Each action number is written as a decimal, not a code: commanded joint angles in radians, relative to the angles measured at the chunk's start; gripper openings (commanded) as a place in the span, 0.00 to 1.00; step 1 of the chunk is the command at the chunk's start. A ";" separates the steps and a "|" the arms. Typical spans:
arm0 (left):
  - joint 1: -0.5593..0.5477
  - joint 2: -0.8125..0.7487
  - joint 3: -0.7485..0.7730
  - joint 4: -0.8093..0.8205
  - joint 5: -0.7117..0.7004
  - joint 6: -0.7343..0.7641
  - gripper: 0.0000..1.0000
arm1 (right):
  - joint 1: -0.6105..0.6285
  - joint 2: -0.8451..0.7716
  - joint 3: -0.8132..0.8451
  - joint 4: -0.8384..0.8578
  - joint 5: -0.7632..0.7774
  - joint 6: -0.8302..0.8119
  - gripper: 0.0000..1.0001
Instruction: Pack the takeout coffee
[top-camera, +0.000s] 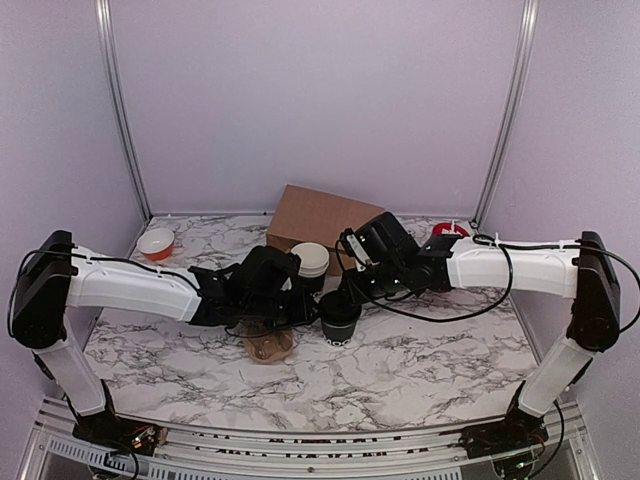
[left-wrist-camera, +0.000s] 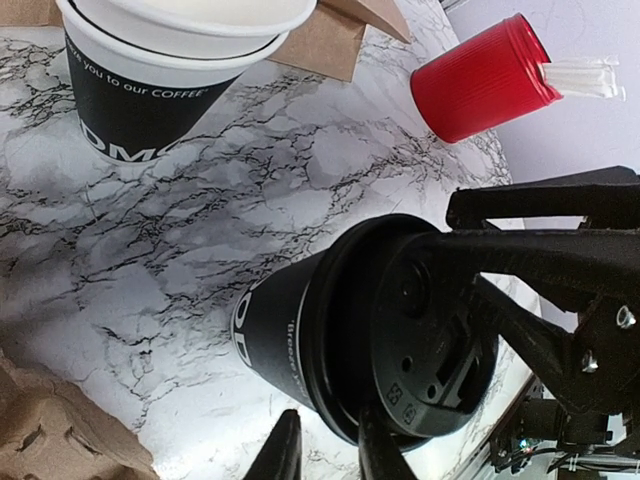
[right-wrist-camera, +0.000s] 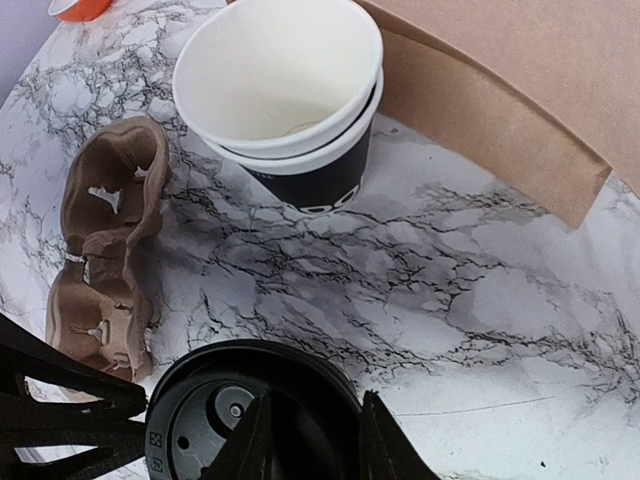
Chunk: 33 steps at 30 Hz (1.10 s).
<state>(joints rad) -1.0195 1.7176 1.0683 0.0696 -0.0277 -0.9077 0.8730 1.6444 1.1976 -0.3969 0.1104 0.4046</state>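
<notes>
**Lid pressed home, carrier next**

Mid-table stands the small black paper cup with round black plastic lid (top-camera: 340, 322), just beside the brown moulded-pulp cup carrier (top-camera: 268, 347). The left gripper (left-wrist-camera: 330, 452) seems pinched on its rim. The right gripper (right-wrist-camera: 315, 432), jaws part-open, rests atop the lid. Next, probably: lift it upright into a pocket.

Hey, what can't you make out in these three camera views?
- Top view: left jaws and right jaws hidden under the wrists; grip on the lidded black paper cup unclear.
- Right wrist view: cup's wall hidden beneath its round black plastic lid, cut by the bottom edge.
- Left wrist view: cup's white lettering curves out of sight.
- Top view: red ribbed cylinder mostly behind the right arm.
</notes>
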 joint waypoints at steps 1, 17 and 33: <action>0.019 -0.034 0.021 -0.080 -0.015 0.029 0.22 | 0.004 -0.025 0.044 -0.037 0.018 -0.018 0.31; 0.071 -0.028 0.070 -0.099 0.015 0.077 0.25 | 0.009 -0.107 0.003 -0.075 0.026 0.006 0.36; 0.082 0.043 0.140 -0.101 0.059 0.098 0.24 | 0.067 -0.209 -0.142 -0.035 -0.028 0.124 0.33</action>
<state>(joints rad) -0.9421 1.7428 1.1778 -0.0128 0.0177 -0.8246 0.9340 1.4635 1.0775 -0.4717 0.1089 0.4831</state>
